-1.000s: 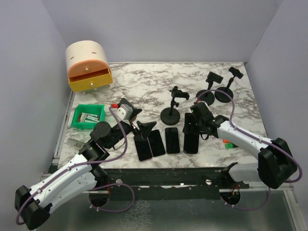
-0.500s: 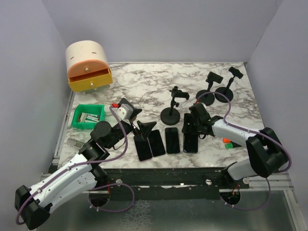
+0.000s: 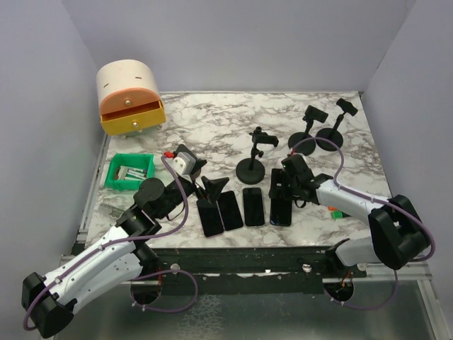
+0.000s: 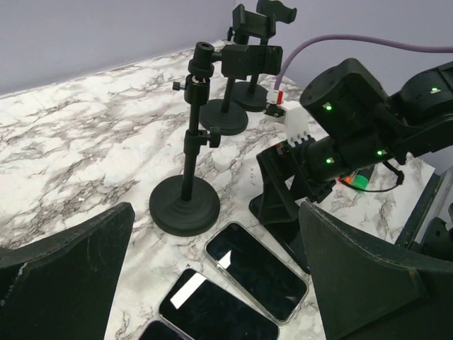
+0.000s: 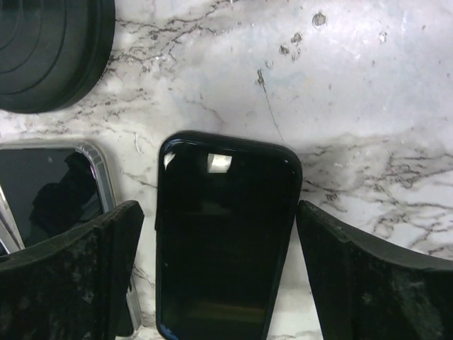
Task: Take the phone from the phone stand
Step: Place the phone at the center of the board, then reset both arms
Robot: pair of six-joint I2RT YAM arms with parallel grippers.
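Top external view: four phones (image 3: 253, 206) lie flat in a row on the counter (image 3: 212, 131), with three stands (image 3: 253, 154) behind them, none visibly holding one. The right end effector (image 3: 280, 190) hangs over the rightmost phone (image 3: 281, 210), and the left end effector (image 3: 207, 177) is near the leftmost. Left wrist view: its fingers gape wide on nothing. Right wrist view: the jaws stand open either side of that phone, apart from it. It looks stiff, glossy and probably slippery and breakable, so it is best pinched across its long edges.

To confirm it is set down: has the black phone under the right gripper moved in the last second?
No. The black phone keeps its place in the top view, equally far from the round black stand base.
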